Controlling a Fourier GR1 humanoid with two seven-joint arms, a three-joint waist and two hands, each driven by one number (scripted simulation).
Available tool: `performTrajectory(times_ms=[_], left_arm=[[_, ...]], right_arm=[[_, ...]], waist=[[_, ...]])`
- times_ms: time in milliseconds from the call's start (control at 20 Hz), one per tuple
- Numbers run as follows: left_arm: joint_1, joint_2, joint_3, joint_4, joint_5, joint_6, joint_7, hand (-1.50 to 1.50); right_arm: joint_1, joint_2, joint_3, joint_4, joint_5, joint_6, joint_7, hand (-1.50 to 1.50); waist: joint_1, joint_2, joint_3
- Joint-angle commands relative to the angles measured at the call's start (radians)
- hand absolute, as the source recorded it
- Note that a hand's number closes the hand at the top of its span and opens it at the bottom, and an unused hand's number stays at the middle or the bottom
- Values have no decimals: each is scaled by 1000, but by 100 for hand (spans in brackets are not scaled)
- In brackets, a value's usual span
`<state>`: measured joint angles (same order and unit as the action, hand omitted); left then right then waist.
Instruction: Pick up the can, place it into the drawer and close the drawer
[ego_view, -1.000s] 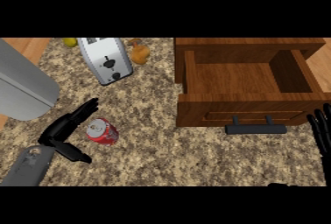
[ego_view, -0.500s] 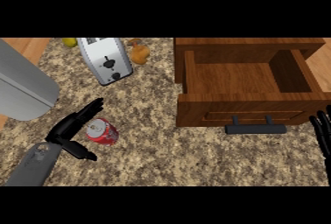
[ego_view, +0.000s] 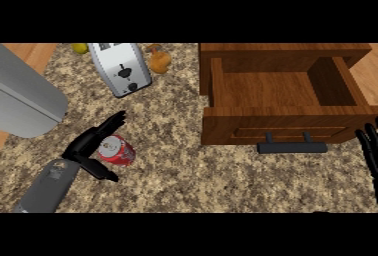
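Note:
A red can (ego_view: 117, 150) stands upright on the speckled counter at the lower left. My left hand (ego_view: 87, 145) is around it from the left, fingers stretched past its far side and thumb below it, hand still open. The wooden drawer (ego_view: 284, 95) stands pulled open at the right, its inside bare, with a black handle (ego_view: 292, 147) on its front. Only the straight fingers of my right hand (ego_view: 368, 150) show at the right edge, beside the drawer's front corner.
A silver toaster (ego_view: 120, 68) stands at the back, with an orange object (ego_view: 159, 60) to its right and a yellow one (ego_view: 79, 48) to its left. A large grey rounded object (ego_view: 26, 100) fills the left side.
My left hand has slid slightly right and forward, closing in round the can. The can and drawer have stayed put; my right hand has drifted slightly right.

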<state>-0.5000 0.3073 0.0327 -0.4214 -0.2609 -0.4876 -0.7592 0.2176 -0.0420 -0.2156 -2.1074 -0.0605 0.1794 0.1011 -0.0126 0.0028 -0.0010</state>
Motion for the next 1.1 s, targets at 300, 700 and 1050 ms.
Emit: performTrajectory(times_ms=[300,700,1050], left_arm=[[14,-71,-37,-16,-13,-41,-71,-150],[-55,-117,-31,9,10,-55,-30,150],[-17,-126,-35,-93,63,-134,44,150]], right_arm=[[46,-2,-17,-25,1,21,-1,-150],[21,-2,-31,-58,-56,28,43,-150],[119,34,-27,-88,-52,59,-37,-150]], waist=[[5,-2,1],[-2,0,0],[6,-6,1]])
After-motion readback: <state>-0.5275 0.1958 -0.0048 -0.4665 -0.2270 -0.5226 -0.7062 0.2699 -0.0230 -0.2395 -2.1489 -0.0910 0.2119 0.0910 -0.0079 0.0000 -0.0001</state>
